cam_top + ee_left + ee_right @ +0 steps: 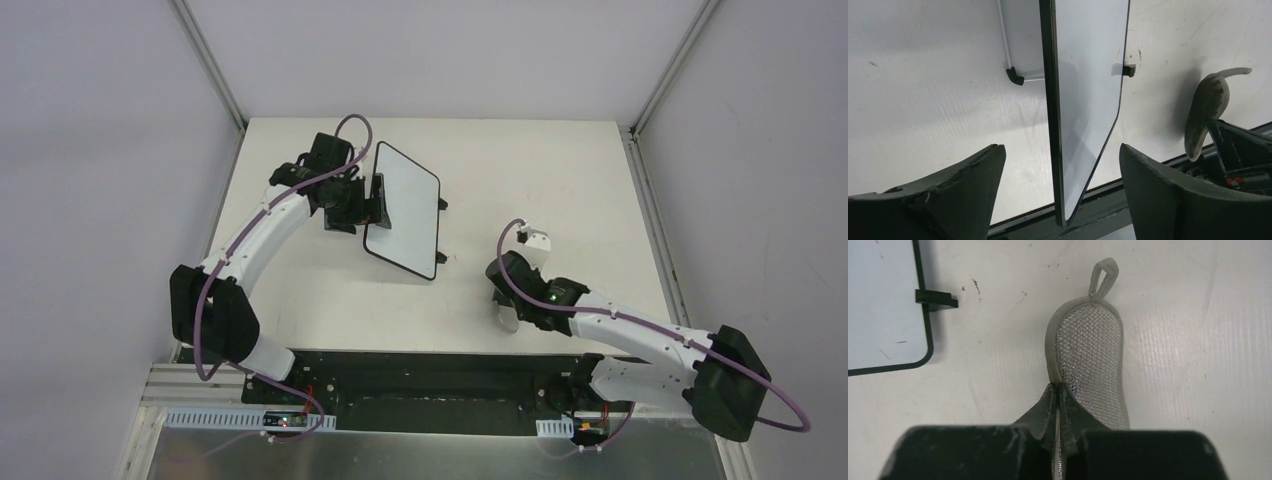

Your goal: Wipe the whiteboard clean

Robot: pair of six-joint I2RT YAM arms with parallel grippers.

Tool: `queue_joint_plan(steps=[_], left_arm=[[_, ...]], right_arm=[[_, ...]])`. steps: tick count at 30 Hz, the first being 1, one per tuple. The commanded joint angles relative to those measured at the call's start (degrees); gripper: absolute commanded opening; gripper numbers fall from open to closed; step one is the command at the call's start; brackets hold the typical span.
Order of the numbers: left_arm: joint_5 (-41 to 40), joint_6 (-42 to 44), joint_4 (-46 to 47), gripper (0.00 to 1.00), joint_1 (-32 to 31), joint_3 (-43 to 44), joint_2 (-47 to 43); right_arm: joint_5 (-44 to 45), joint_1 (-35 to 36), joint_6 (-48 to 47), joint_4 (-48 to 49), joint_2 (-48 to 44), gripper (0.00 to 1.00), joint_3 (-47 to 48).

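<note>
The whiteboard [405, 210] lies left of the table's middle, its face blank white, and it looks tilted. In the left wrist view it [1088, 75] shows almost edge-on. My left gripper [372, 205] is open at its left edge; the fingers [973, 185] stand on either side of the black frame without touching it. My right gripper [507, 300] is shut on the edge of the grey sparkly pad [1090, 355], to the right of the board and apart from it. The pad [1205, 112] also shows in the left wrist view. The board's corner and one foot [935, 299] show in the right wrist view.
The white table [560, 170] ends at grey walls with metal posts [215, 70] left and right. The black base plate [420, 375] of the arms runs along the near edge.
</note>
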Motion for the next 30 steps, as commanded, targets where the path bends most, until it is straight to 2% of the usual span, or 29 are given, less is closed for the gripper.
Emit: queue_joint_plan(steps=[1, 3, 5, 10, 13, 18, 27, 30], left_arm=[[-4.78, 2.56, -1.57, 0.92, 0.08, -0.43, -7.16], [-6.70, 3.17, -1.52, 0.94, 0.08, -0.80, -9.46], [-8.11, 3.74, -1.02, 0.96, 0.08, -1.38, -12.04], [-9.28, 4.81, 1.12, 0.97, -0.27, -2.91, -18.57], [-9.47, 6.29, 2.63, 0.97, -2.23, -3.94, -21.65], [-9.09, 9.51, 6.55, 0.97, -6.35, -6.48, -26.81], [1.88, 14.39, 24.28, 0.95, -11.79, -17.33, -42.76], [2.05, 14.80, 27.88, 0.95, -12.13, -19.79, -49.51]], right_arm=[[1.09, -0.10, 1.11, -4.73, 3.56, 0.00, 3.29], [0.79, -0.02, 1.95, -6.79, 5.63, 0.00, 4.87], [0.25, 0.17, 2.25, -7.96, 6.87, 0.06, 5.81], [-0.90, 0.60, 2.54, -9.80, 4.91, 0.33, 6.12], [-1.54, 0.68, 2.45, -11.47, 1.03, 0.53, 6.31], [-2.02, 0.99, 1.11, -13.75, -7.22, 0.74, 7.99], [-4.46, 1.01, -6.91, -13.59, -23.64, 0.92, 14.71], [-6.38, 0.96, -11.74, -11.69, -27.07, 0.97, 18.04]])
